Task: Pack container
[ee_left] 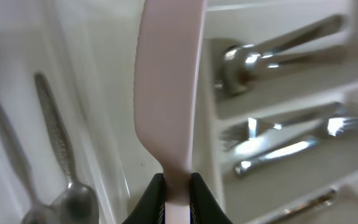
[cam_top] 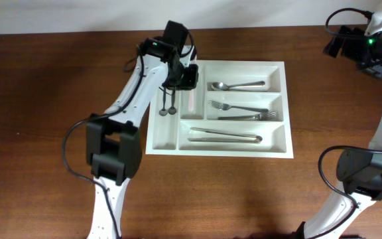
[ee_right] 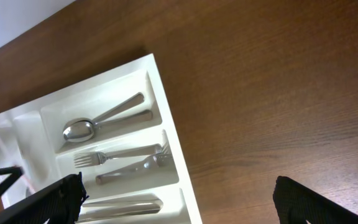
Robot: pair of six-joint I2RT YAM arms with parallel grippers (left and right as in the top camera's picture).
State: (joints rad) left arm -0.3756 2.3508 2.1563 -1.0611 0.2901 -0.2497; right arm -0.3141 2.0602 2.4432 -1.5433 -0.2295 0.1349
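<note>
Well, the container (cam_top: 280, 151) lies mid-desk (cam_top: 38, 86), white against the dark wood. The left jaws are clamped on the handle of a pale plastic knife (ee_left: 166, 93), which is held over the second narrow slot, just right of two small spoons (cam_top: 167, 105). Larger spoons (cam_top: 239, 85) lie in the far long slot, forks (cam_top: 244, 110) in the middle one and long steel pieces (cam_top: 225, 136) in the near one. The right jaws stand wide apart, holding nothing, over the desk's far right corner.

Brown wooden table (cam_top: 32, 79) — pale surround (cam_top: 78, 13)
</note>
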